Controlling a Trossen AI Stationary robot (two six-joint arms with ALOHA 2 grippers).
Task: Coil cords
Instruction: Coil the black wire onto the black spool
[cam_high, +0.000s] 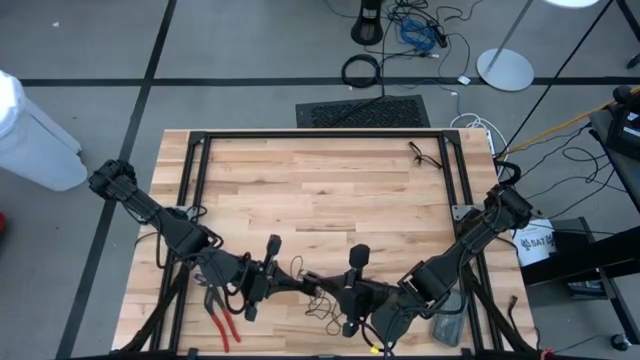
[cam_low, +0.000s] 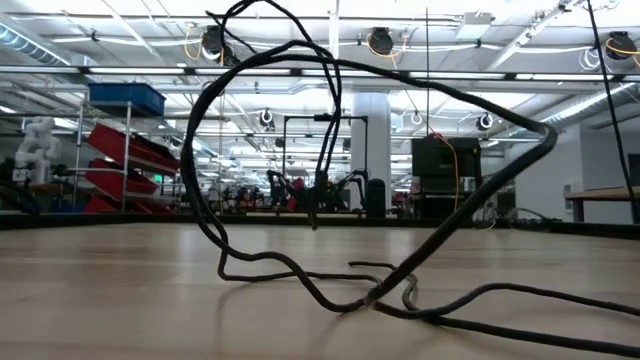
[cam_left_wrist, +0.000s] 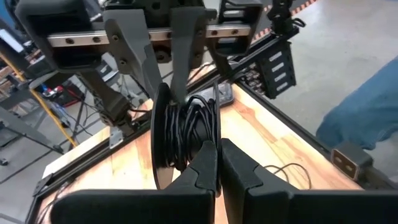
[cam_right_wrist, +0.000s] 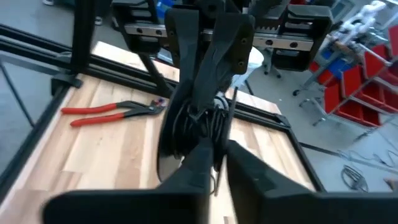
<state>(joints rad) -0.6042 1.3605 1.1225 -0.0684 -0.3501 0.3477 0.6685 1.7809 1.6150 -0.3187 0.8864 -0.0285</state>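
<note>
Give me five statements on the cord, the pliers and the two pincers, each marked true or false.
1. Both arms meet at the near edge of the table. True.
2. The left pincer is wide open. False: its fingers are shut on the cord.
3. The red-handled pliers lie on the table beside the left arm. True.
4. The cord lies flat on the wood. False: in the low view its loops rise well above the surface.
5. The right pincer holds the pliers. False: it meets the left pincer at the coil.
</note>
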